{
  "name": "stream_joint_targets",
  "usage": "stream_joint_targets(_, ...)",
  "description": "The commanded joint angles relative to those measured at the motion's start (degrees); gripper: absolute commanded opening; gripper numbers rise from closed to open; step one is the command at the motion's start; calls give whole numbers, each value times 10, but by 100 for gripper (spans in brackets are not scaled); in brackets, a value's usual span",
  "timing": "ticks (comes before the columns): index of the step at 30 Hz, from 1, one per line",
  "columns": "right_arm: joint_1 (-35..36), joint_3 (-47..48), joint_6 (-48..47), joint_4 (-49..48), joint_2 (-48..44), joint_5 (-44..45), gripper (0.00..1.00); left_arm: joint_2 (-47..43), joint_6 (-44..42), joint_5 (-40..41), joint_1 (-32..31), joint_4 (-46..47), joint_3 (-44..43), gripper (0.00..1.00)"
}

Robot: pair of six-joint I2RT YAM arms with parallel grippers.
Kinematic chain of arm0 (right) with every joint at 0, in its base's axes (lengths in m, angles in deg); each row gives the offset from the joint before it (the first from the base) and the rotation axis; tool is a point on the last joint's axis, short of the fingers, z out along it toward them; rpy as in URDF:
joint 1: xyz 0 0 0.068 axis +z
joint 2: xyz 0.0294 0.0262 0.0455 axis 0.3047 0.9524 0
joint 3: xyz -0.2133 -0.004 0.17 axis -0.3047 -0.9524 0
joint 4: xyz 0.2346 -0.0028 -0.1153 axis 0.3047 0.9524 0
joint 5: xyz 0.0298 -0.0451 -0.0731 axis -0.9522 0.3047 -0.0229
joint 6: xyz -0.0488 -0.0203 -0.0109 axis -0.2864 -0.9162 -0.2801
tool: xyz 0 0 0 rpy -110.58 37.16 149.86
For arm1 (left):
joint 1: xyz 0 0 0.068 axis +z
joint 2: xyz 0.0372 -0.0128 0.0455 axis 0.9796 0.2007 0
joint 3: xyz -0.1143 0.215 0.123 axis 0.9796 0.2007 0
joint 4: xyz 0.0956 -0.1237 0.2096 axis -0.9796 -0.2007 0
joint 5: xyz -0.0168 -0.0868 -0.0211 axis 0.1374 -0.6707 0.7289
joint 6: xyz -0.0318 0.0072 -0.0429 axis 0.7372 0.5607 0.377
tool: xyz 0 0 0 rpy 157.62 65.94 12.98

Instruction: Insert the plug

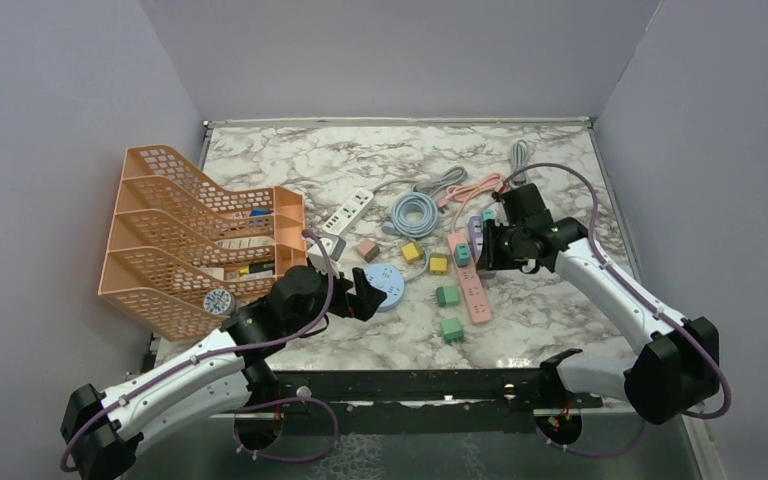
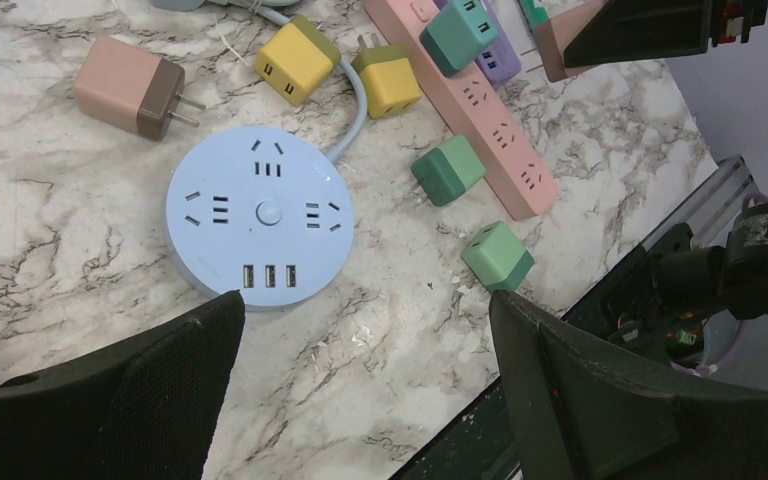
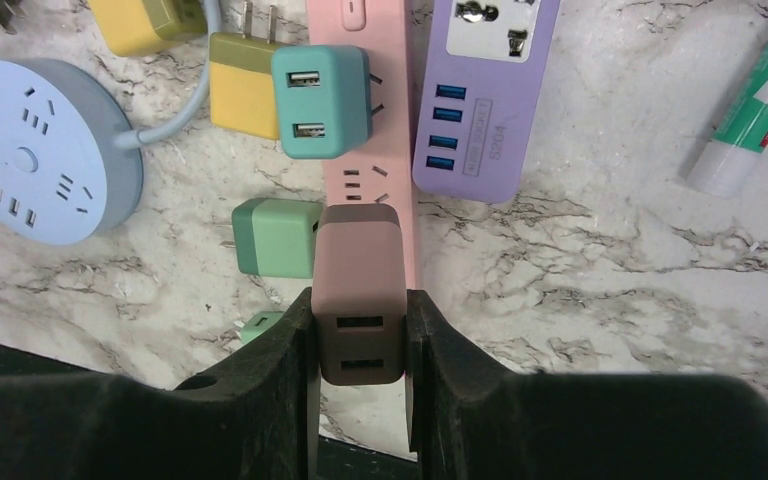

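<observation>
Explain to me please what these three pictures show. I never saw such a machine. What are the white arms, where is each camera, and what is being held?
These are two robot arms bolted at the near edge of a marble table. The top picture looks down from above and behind them. The other two come from cameras on each wrist, so the dark shapes at the bottom are each arm's own fingers.

On the table lie a round blue power socket, a pink power strip, a purple strip, small yellow and green chargers, and an orange rack.

The right pincer is shut on a brown charger plug, holding it over the pink strip. The left pincer is open and holds nothing, near the round socket.
</observation>
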Motion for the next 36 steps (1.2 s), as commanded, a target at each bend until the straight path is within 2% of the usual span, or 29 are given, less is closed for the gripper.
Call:
stream_joint_targets(1,1,36,-17,34,17,-6,1,-16,10,23,-1,-11,5,94)
stream_joint_targets(10,8,61,-36,59,70,-33,1,-15,11,21,-1,-7,3,94)
stream_joint_targets(22,21,91,-46,54,123,-10,1,-2,10,17,-1,6,4,94)
stream_joint_targets(36,30,85,-42,31,154,-17,1,7,6,21,-1,12,3,94)
